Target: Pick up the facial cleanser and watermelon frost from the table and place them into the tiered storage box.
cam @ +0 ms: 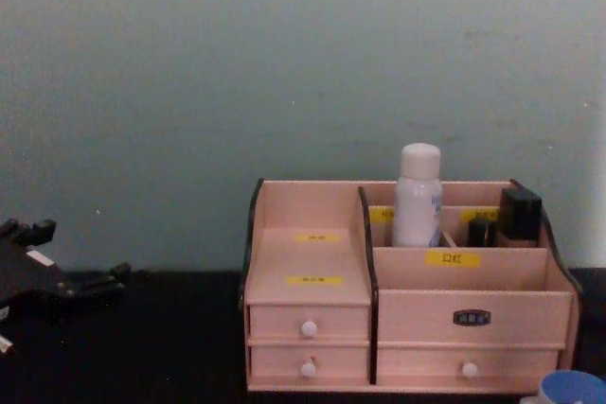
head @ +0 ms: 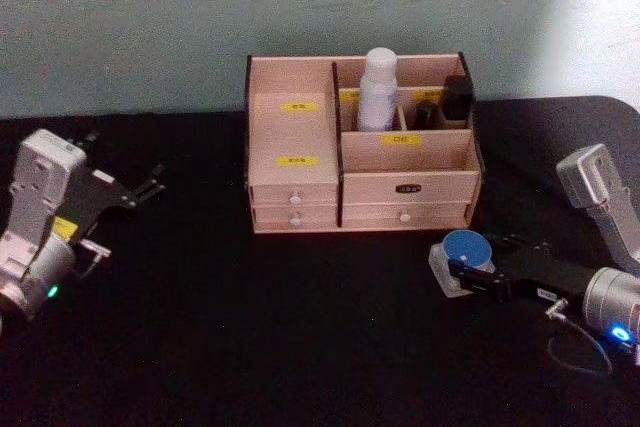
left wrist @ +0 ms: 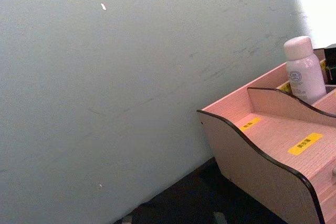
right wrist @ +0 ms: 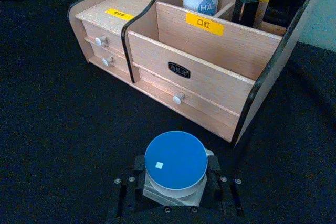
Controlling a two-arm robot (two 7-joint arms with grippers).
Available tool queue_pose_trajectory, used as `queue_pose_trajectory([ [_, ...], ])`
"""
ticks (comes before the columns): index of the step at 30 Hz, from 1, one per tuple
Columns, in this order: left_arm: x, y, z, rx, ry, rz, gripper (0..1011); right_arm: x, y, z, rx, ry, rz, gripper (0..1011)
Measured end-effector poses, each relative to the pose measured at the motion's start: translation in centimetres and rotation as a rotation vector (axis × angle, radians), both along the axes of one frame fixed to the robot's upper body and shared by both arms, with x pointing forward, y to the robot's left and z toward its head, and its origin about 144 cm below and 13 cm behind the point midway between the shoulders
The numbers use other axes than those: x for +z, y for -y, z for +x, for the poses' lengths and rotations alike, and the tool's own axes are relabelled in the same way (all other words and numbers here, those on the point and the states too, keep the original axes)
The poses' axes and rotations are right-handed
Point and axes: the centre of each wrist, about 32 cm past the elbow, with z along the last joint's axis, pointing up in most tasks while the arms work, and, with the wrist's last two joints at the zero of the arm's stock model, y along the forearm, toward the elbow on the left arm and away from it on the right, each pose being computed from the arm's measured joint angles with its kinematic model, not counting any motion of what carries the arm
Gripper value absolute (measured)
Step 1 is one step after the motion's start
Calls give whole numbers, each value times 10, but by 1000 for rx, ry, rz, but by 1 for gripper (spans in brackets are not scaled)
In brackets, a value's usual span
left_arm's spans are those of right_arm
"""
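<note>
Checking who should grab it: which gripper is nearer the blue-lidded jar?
Right. The right gripper sits at the blue-lidded jar; the left gripper hangs far off, left of the tiered storage box.

Right gripper (head: 462,271) apparently around blue-lidded jar (head: 464,247)

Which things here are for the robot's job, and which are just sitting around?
For the job: tiered storage box, blue-lidded jar between the right gripper's fingers.
Just sitting: white bottle and black containers in the box; left gripper, parked open at the left.
</note>
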Motion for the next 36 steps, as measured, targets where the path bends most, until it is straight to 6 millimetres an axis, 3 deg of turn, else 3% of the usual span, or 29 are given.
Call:
queue_pose_trajectory([
  [12, 0, 0, 0, 0, 0, 0, 1001, 2, 1, -3, 46, 16, -3, 706],
  [22, 0, 0, 0, 0, 0, 0, 1001, 20, 0, -1, 131, 24, 48, 706],
  [36, 0, 0, 0, 0, 0, 0, 1001, 48, -32, 38, 246, 71, 110, 706],
])
